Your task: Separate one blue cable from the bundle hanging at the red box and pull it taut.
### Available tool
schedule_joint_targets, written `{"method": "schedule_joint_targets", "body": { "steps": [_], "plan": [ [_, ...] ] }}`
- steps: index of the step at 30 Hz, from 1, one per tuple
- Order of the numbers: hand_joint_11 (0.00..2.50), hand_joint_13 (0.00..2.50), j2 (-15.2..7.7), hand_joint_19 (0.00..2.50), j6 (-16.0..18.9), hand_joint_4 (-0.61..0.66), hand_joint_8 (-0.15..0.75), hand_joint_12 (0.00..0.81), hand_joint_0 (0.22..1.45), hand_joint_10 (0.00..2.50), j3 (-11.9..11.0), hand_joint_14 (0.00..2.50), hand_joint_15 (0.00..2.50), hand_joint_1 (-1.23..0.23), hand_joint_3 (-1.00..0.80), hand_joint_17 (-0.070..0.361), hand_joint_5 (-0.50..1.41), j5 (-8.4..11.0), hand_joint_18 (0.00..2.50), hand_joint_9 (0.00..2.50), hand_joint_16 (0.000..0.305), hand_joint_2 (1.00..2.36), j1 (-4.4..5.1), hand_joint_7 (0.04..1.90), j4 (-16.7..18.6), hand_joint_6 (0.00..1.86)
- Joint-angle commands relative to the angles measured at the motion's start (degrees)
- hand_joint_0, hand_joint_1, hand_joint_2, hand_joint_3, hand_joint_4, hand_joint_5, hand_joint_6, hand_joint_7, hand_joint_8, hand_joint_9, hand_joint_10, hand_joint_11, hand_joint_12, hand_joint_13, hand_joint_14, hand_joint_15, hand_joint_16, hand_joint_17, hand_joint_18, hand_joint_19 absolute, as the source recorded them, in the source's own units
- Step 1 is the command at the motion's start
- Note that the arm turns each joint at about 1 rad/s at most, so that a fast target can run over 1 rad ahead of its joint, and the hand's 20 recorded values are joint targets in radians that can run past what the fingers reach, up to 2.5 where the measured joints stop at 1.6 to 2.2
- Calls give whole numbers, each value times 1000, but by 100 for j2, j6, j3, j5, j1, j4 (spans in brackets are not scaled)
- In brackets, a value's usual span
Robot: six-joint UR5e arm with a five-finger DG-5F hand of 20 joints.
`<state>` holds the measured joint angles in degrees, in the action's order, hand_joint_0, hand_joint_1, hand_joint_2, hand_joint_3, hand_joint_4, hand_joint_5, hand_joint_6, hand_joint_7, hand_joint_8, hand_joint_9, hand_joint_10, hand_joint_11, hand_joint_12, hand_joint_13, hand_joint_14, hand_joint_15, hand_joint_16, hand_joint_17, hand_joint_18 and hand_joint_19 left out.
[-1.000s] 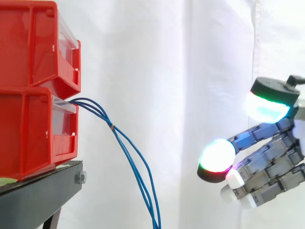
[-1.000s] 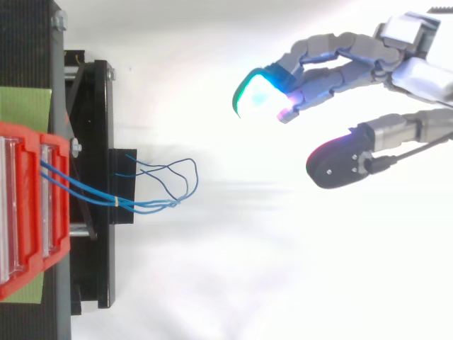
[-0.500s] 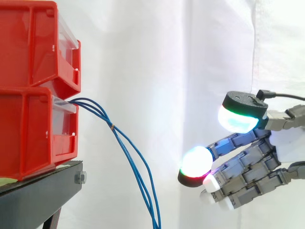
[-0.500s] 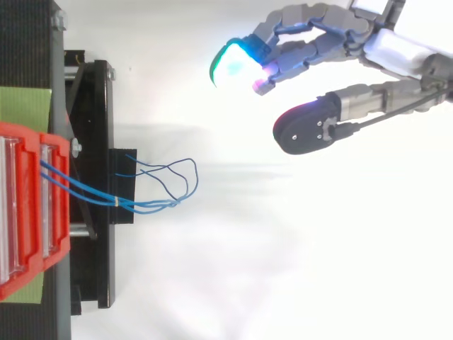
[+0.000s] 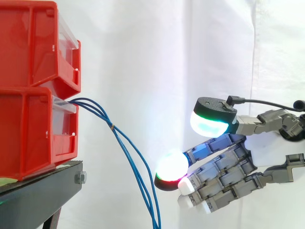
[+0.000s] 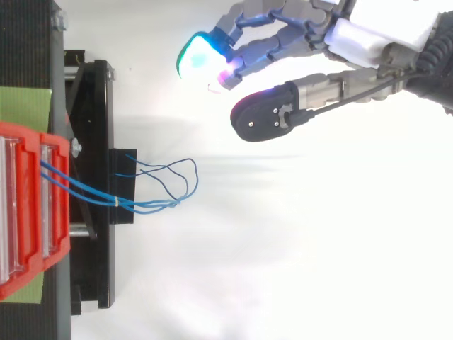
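Note:
A bundle of thin blue cables (image 5: 128, 152) leaves the lower red box (image 5: 35, 131) and hangs down past the stand's edge; from above the blue cables (image 6: 152, 190) loop out to the right of the box (image 6: 32, 212). A small tie binds them near the top. The hand (image 5: 267, 152) reaches in from the right, open, fingers stretched toward the cables and thumb raised above them. Its glowing fingertips (image 5: 171, 167) sit just right of the hanging strands, apart from them. In the top view the hand (image 6: 368, 35) lies above the cable loops, offset toward the upper edge. Nothing is held.
A second red box (image 5: 38, 45) is stacked on the lower one, both on a black stand (image 5: 43, 195) at the left. A white curtain (image 5: 157, 57) hangs behind. A green sheet (image 6: 25, 106) lies under the boxes on the stand.
The hand has moved left toward the cables and slightly lower in the side view; from above it has shifted left and toward the upper edge. The cables have not moved.

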<state>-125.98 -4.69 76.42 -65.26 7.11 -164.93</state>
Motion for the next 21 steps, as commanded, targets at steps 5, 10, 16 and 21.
{"method": "schedule_joint_targets", "body": {
  "steps": [5, 10, 16, 21],
  "plan": [
    [308, 606, -6, 193, -138, 305, 349, 307, 545, 7, -13, 7, 199, -668, -500, 69, -196, 31, 421, 684, 31, 1000, 54, 857, 198, 502],
    [312, 614, -32, 202, -270, 306, 349, 309, 547, 9, -13, 7, 211, -667, -500, 70, -195, -13, 429, 684, 31, 1000, 89, 862, 339, 502],
    [320, 632, -260, 222, -252, 309, 348, 309, 550, 8, -127, 8, 231, -684, -500, 70, -195, -57, 452, 687, 31, 1000, 168, 863, 550, 502],
    [325, 656, -269, 247, -287, 308, 348, 314, 555, 8, -127, 9, 253, -713, -500, 71, -193, -180, 481, 689, 32, 1000, 247, 866, 576, 502]
  ]
}}
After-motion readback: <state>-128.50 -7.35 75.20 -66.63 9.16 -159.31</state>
